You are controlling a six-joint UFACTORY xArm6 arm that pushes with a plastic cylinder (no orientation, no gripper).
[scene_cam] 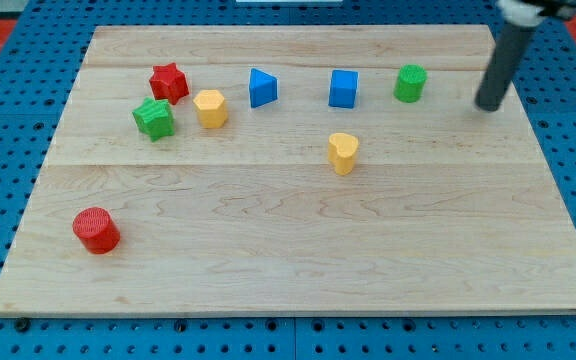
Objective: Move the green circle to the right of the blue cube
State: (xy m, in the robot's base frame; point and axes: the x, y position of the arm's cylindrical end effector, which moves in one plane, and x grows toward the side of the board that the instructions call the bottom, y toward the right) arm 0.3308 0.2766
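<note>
Eight coloured blocks lie on the wooden board (288,250), which rests on a blue perforated surface (8,100). In the upper right of the frame, the green circle (410,83) stands just to the view's right of the blue cube (343,88), a narrow strip of bare wood between them. My tip (488,105) is further toward the view's right, apart from the green circle and at about the same height in the frame; the dark rod leans up toward the top right corner. The rod ends plain, with nothing to spread or pinch, and it touches no block.

Left of the blue cube along the same upper band sits a blue wedge-like block (262,87), then a yellow hexagonal block (210,108). In the upper left, a red star (169,82) and a green star (154,118) sit close together. A yellow heart (343,152) lies below the blue cube, near the middle. A red cylinder (96,229) stands alone in the lower left.
</note>
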